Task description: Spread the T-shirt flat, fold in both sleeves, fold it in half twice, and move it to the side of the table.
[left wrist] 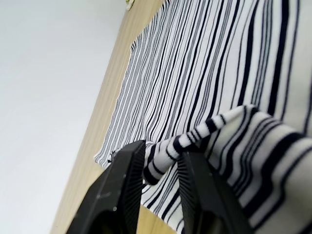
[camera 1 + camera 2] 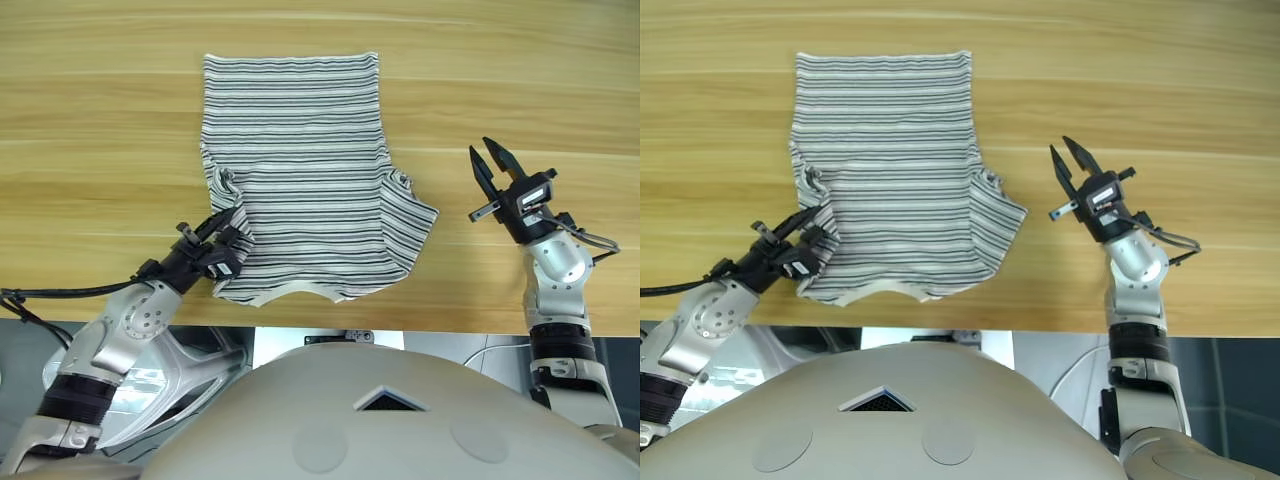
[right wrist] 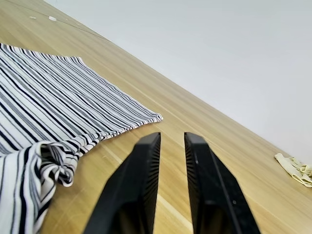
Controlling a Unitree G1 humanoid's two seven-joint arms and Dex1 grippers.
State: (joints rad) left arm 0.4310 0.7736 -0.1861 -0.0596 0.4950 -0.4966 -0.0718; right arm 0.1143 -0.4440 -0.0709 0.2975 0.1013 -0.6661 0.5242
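A black-and-white striped T-shirt (image 2: 300, 170) lies on the wooden table (image 2: 90, 110), collar toward the near edge. Its right sleeve (image 2: 412, 212) sticks out to the side, with a small bunch of cloth at the armpit. The left sleeve is rumpled inward by the left gripper (image 2: 225, 222), which sits at the shirt's near-left corner. In the left wrist view that gripper (image 1: 163, 150) is part open around a fold of the striped cloth (image 1: 219, 58). The right gripper (image 2: 481, 147) hovers open over bare wood right of the sleeve, nothing between its fingers (image 3: 146, 170).
The table's near edge runs just below the shirt's collar and both grippers. Bare wood spreads to the left, right and behind the shirt. A small cream scrap (image 3: 295, 168) lies far off on the table in the right wrist view.
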